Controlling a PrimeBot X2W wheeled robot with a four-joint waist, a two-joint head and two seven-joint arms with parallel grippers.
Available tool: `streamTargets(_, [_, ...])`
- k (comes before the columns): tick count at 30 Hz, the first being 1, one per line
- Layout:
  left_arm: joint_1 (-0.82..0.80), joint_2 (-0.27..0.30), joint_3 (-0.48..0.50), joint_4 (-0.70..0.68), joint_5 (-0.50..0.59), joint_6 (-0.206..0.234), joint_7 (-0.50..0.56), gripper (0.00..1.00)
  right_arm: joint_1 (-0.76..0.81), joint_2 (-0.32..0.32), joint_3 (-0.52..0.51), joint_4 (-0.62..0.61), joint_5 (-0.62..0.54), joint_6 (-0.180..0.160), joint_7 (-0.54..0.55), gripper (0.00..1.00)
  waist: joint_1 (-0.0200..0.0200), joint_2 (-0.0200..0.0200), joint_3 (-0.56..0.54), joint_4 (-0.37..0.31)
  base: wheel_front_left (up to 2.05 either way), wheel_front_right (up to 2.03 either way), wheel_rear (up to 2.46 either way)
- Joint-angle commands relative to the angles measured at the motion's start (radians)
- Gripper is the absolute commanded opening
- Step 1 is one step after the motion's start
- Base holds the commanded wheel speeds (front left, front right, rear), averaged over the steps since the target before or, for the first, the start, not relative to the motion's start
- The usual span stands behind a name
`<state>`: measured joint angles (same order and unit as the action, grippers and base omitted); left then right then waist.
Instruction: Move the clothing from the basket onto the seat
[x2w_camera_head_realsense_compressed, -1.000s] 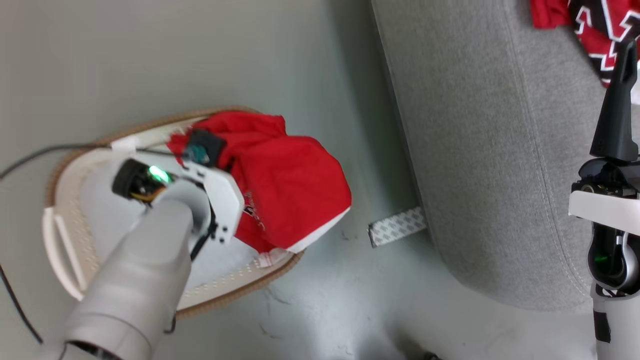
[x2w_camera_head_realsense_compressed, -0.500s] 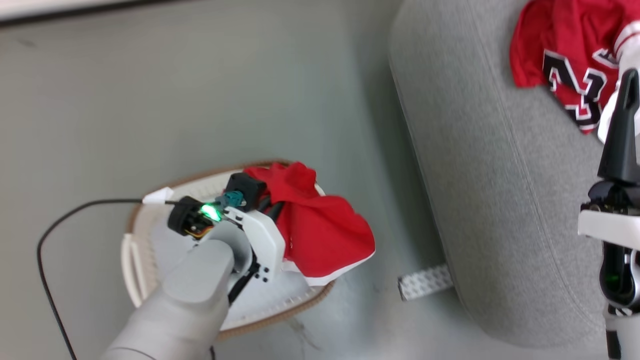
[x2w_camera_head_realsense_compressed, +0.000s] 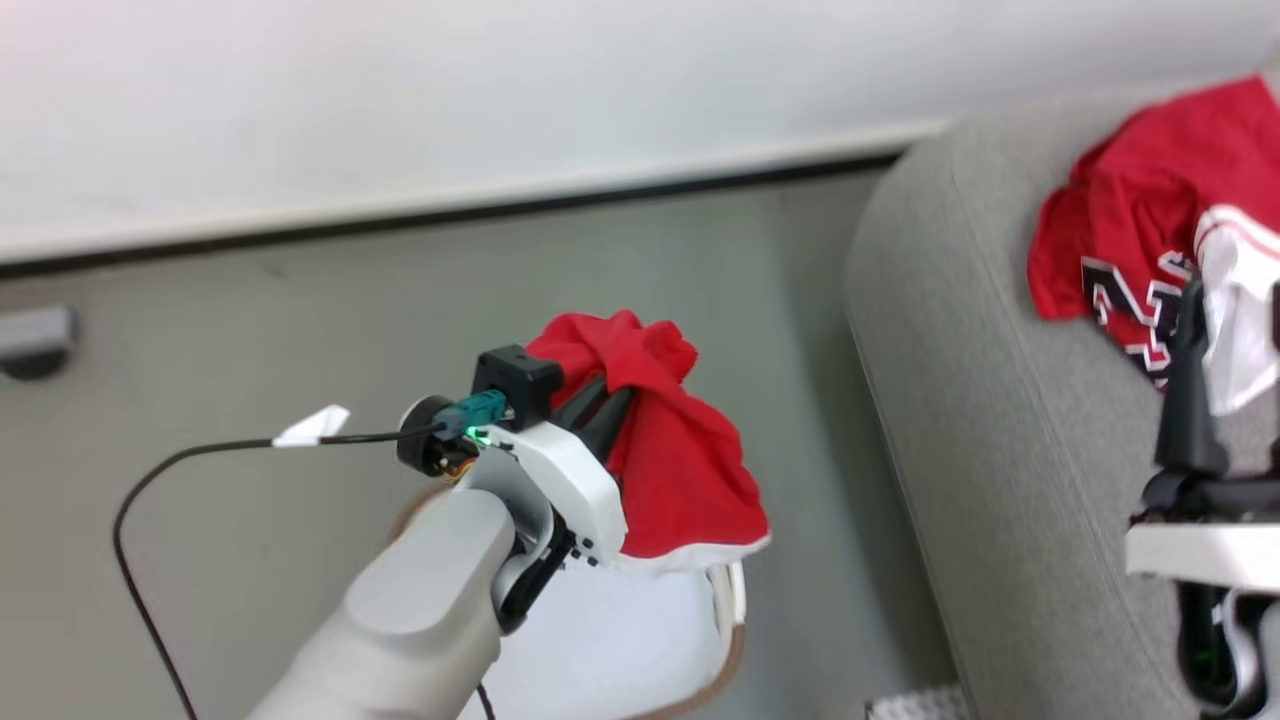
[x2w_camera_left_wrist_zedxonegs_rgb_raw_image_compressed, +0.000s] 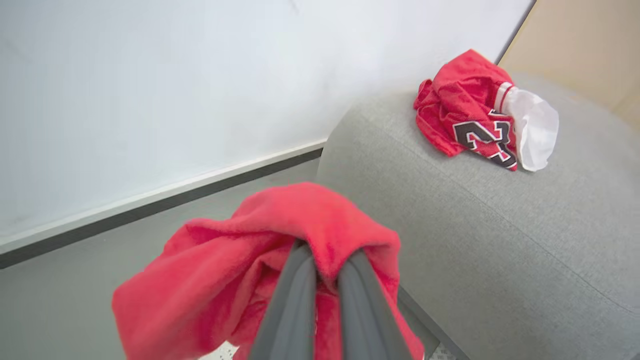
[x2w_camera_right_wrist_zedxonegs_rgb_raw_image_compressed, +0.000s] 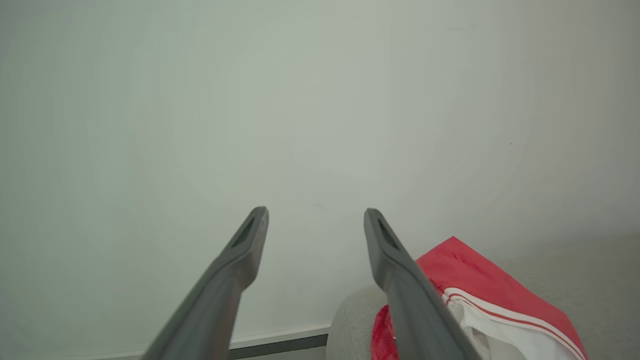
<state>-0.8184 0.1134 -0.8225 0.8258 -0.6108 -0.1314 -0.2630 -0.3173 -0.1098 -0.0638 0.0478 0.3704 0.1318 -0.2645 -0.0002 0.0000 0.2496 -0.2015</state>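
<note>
The red shorts (x2w_camera_head_realsense_compressed: 690, 480) hang bunched from the left gripper (x2w_camera_head_realsense_compressed: 608, 405). Its two dark fingers are pinched together on a fold near the top of the cloth, so the white-trimmed hem droops freely below. The garment hangs above the cream basket (x2w_camera_head_realsense_compressed: 733, 610), clear of its rim, with bare floor between it and the grey seat (x2w_camera_head_realsense_compressed: 960, 420). Gripping one gathered fold probably keeps the load compact for the carry, though the loose hem could swing or catch.

The jersey (x2w_camera_head_realsense_compressed: 1110, 220), numerals showing, already lies crumpled on the seat's rounded top, so the shorts appear to be the last piece to move. The right gripper (x2w_camera_right_wrist_zedxonegs_rgb_raw_image_compressed: 315, 215) is raised beside the jersey with its fingers spread and nothing between them, still moving rather than parked.
</note>
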Motion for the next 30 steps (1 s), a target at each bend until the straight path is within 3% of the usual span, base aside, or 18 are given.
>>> streamTargets(1, [0.024,0.012,0.020,-0.042,0.004,0.002,-0.002,0.00,0.031,-0.002,0.015,0.014,0.012,-0.002,0.000,1.00,0.0002,0.0000,-0.085,0.044,0.00,0.00,0.00])
streamTargets(12, [0.035,0.042,0.097,-0.247,0.017,0.040,-0.001,0.00,0.112,0.000,0.170,0.089,0.056,-0.002,0.001,1.00,0.0002,0.0000,-0.202,0.097,0.00,0.00,0.00])
streamTargets(21, [0.010,0.076,0.121,-0.421,0.018,0.104,0.051,0.00,0.139,0.018,0.242,0.113,0.065,-0.002,0.001,1.00,0.0002,0.0000,-0.217,0.129,0.00,0.00,0.00])
streamTargets(30, [0.055,0.093,0.115,-0.490,-0.003,0.126,0.082,0.00,0.114,0.000,0.278,0.119,0.059,-0.002,0.001,1.00,0.0002,0.0000,-0.197,0.142,0.00,0.00,0.00])
